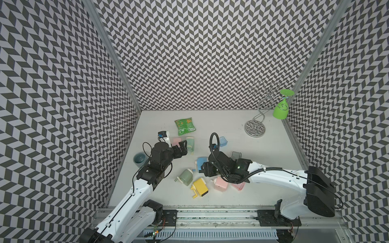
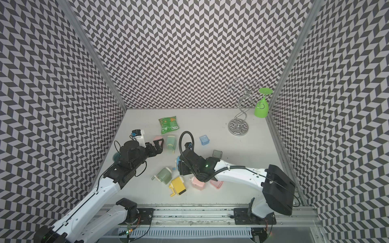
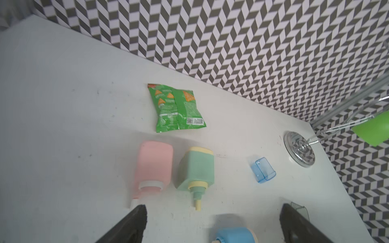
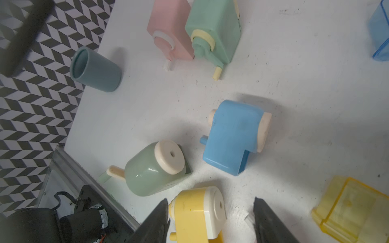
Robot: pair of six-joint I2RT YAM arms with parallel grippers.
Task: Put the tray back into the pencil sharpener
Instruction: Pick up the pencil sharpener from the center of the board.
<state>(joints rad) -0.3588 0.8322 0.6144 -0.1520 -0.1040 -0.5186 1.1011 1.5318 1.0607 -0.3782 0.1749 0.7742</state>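
Several crank pencil sharpeners lie on the white table: pink (image 1: 176, 141), green-and-yellow (image 1: 190, 145), blue (image 1: 201, 162), sage green (image 1: 185, 177), yellow (image 1: 201, 187) and a second pink one (image 1: 221, 182). Loose trays lie apart from them: blue (image 1: 223, 141), dark grey (image 1: 236, 155), pink (image 1: 239, 185) and, in the right wrist view, yellow (image 4: 353, 210). My left gripper (image 1: 183, 147) hovers open and empty near the far pink and green sharpeners. My right gripper (image 4: 210, 205) is open, and the yellow sharpener (image 4: 197, 212) shows between its fingers; I cannot tell whether they touch it.
A teal cup (image 1: 139, 158) stands by the left wall. A green chip bag (image 1: 184, 126) lies behind the sharpeners. A chrome glass rack (image 1: 255, 128) with a hanging green glass (image 1: 281, 109) stands in the far right corner.
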